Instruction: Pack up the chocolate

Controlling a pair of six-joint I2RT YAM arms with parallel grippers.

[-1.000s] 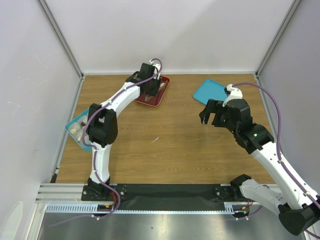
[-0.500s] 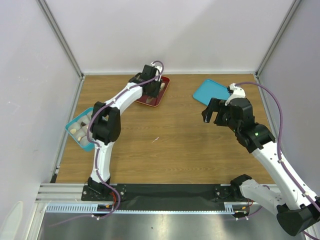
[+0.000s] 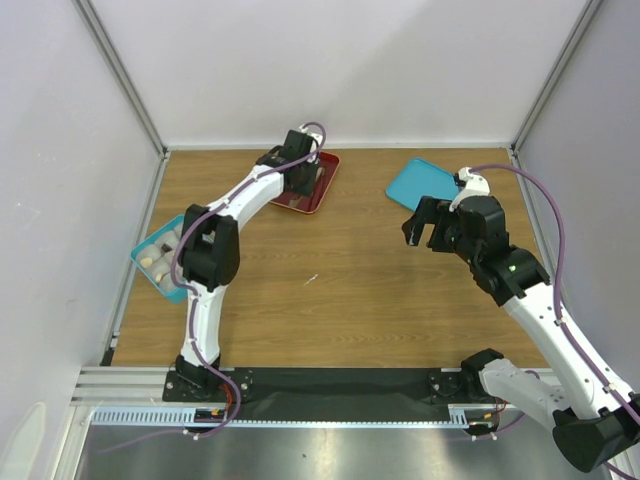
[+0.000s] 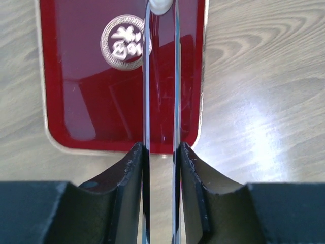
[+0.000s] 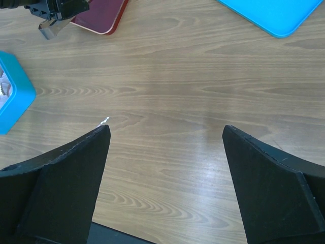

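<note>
The left arm stretches far forward; the left hand (image 3: 303, 177) points down, fingers narrowly apart. The right hand (image 3: 421, 233) hangs mid-air, fingers spread wide.

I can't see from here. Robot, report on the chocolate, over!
Left hand straddling a pale chocolate on red tray, grip unclear. Right hand open, hovering over table. Nothing in the way.

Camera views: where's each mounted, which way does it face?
Top external: above and behind the bases, looking down on the table; left arm and right arm show.
Left wrist: looks down the left end effector at the red tray, pale chocolate between its tips.
Right wrist: looks down at the table past the open right end effector.
Shared: red tray in all three.
</note>
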